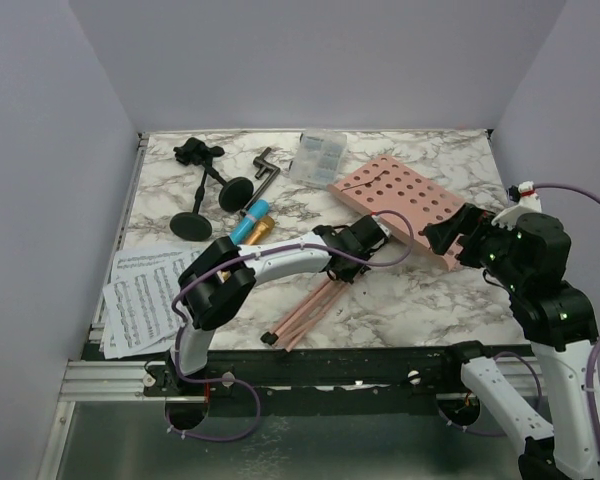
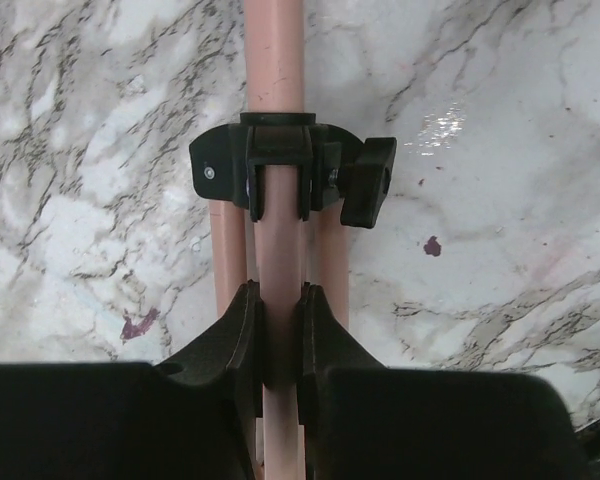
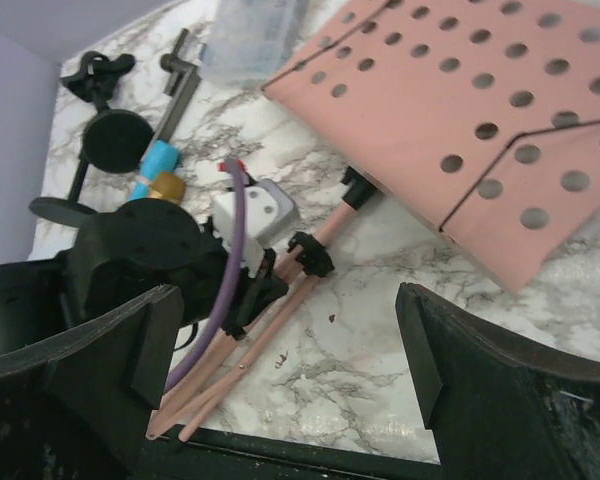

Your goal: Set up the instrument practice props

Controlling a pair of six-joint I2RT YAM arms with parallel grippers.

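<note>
Microphones (image 1: 252, 222), poles (image 1: 236, 194), box (image 1: 318, 155) left of rack (image 1: 405, 200)

Soft, even light falls from above. The overhead view is bright, with only faint, short shadows under the arms. In the left wrist view a small glare spot shines on the counter (image 2: 442, 125) at upper right, the pink stand tube (image 2: 275, 60) is sharp, and the left claw (image 2: 280, 335) along the bottom is dark. In the right wrist view the right claw (image 3: 288, 300) fills the lower corners, blurred and nearly black.

Pink perforated music rack (image 1: 405, 200) flat, rose-gold legs (image 1: 305, 310) bunched together.
</note>
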